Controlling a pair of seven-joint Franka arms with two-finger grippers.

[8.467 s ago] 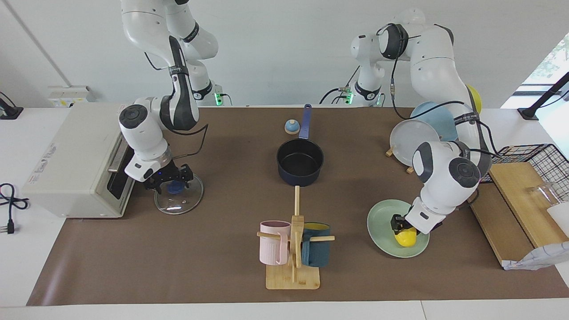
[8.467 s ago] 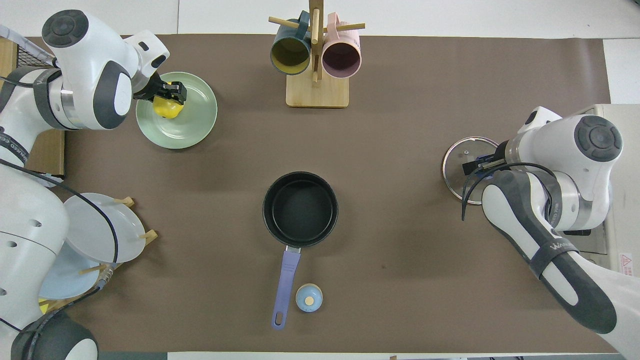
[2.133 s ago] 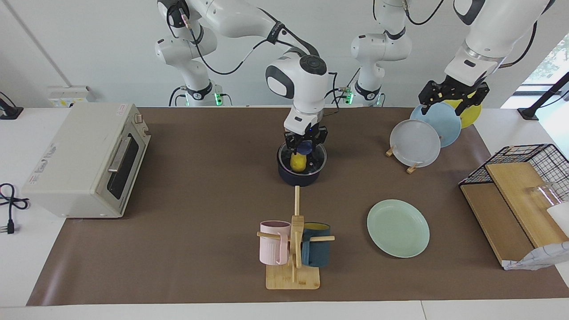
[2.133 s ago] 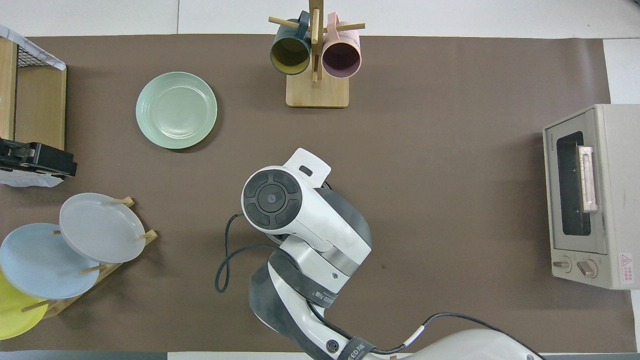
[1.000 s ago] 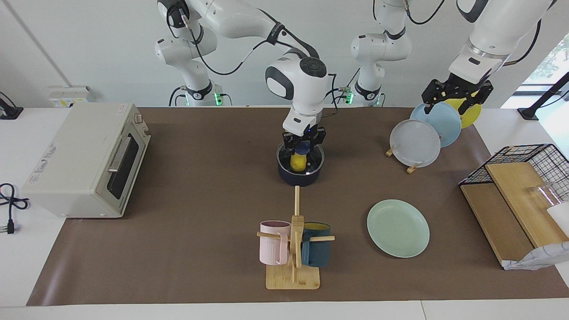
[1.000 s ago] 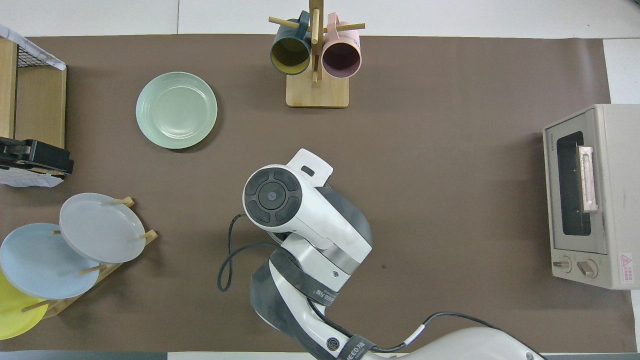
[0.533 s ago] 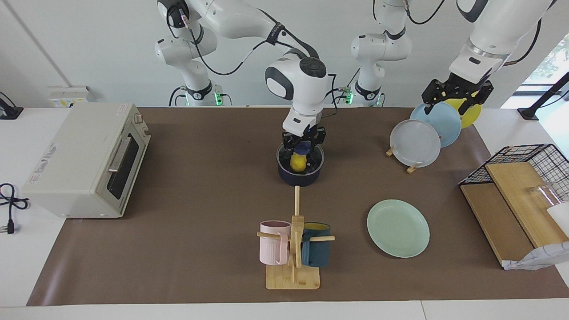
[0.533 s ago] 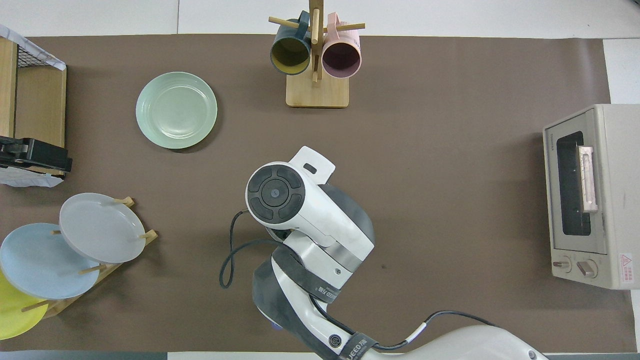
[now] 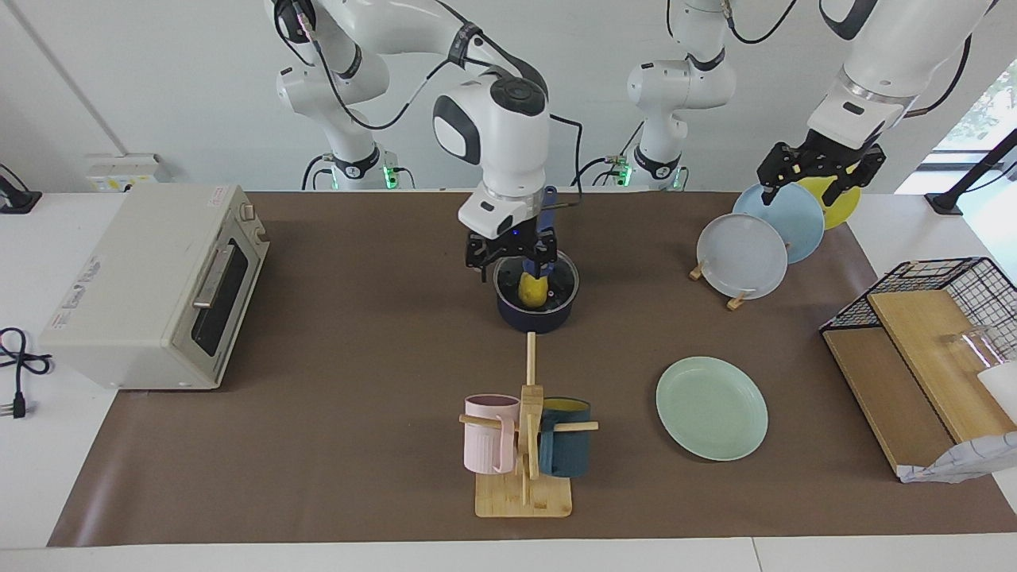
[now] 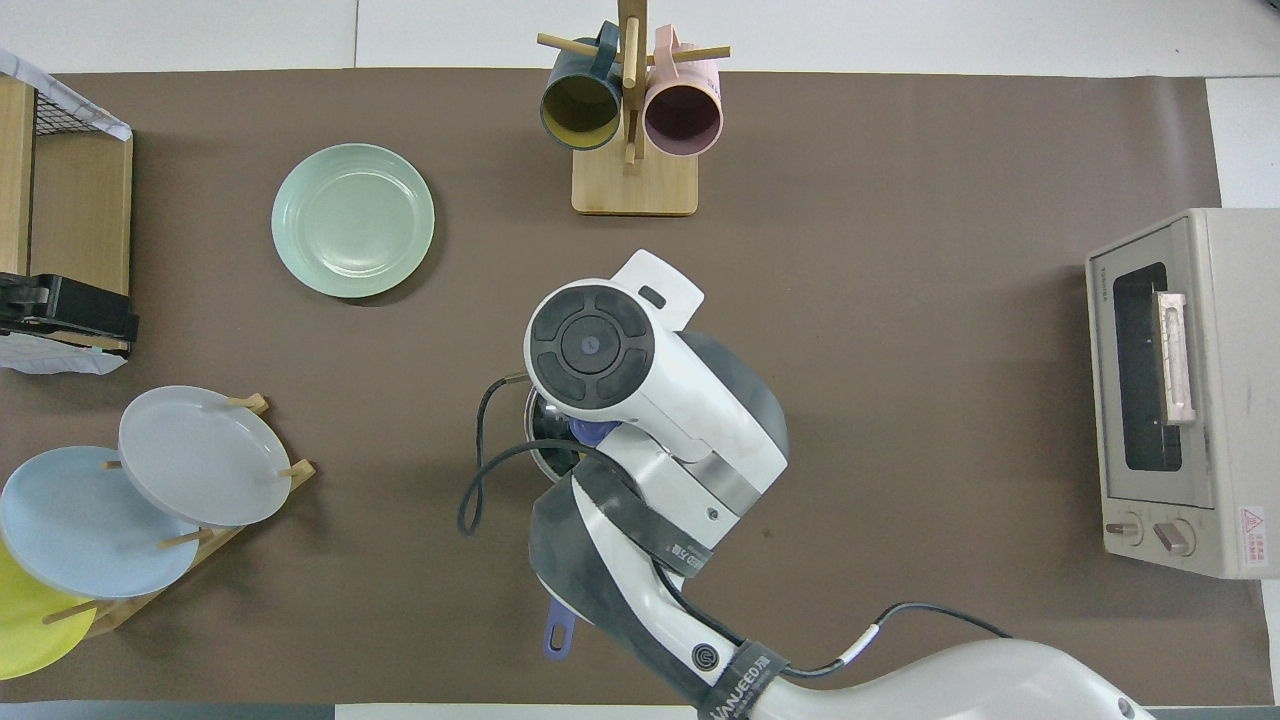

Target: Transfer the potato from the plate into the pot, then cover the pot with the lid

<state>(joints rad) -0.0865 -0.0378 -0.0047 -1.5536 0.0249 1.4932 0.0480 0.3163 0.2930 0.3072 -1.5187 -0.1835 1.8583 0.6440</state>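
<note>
Potato (image 9: 531,290): sits inside the pot (image 9: 537,316), seen through the lid (image 9: 556,284).

Lid: rests on the pot's rim and covers it. In the overhead view only a sliver of it and its blue knob (image 10: 592,433) show under the right arm.

Pot: stands at mid-table, its long handle pointing toward the robots; the handle's end (image 10: 556,634) shows under the arm in the overhead view.

Plate (image 9: 712,407): bare, lying flat, at about 4 o'clock from the pot in the facing view, toward the left arm's end of the table and farther from the robots than the pot.

Right gripper (image 9: 511,256): jaws spread apart, grasping nothing, over the pot's edge toward the right arm's end of the table, above lid level. The fingertips stand clear of the knob.

Left gripper (image 9: 818,173): released, fingers apart, carrying nothing, raised over the plate rack (image 9: 755,238), at about 2 o'clock from the pot in the facing view. This arm waits.

Mug stand (image 9: 524,445): at 6 o'clock from the pot in the facing view, farther from the robots. Toaster oven (image 9: 151,282): at the right arm's end of the table.
</note>
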